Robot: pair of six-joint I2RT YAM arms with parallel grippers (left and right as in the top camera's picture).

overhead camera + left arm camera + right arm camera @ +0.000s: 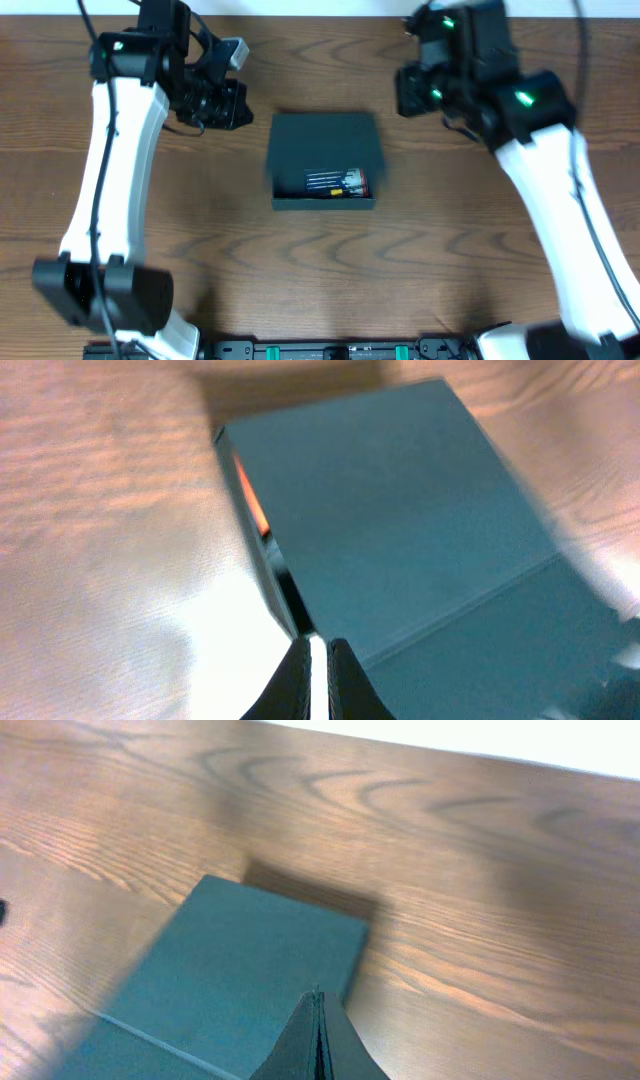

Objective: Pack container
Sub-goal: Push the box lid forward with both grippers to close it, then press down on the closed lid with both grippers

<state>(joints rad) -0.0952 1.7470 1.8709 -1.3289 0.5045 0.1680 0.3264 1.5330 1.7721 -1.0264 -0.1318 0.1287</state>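
Observation:
The dark teal container (325, 145) sits mid-table with its flap lid lying over most of it. A gap at its front shows a red and black pack of tools (337, 182) inside. My left gripper (225, 105) hovers off the box's back left corner, slightly open and empty. In the left wrist view its fingers (318, 655) are by the box's (400, 520) side edge, where an orange strip (250, 500) shows under the lid. My right gripper (412, 90) hovers off the back right corner, shut and empty. Its fingers (318, 1010) are above the lid (240, 960) near its edge.
The brown wooden table (480, 240) surrounds the box. The arms' bases (320, 350) stand at the front edge. The table's far edge (450, 750) shows in the right wrist view.

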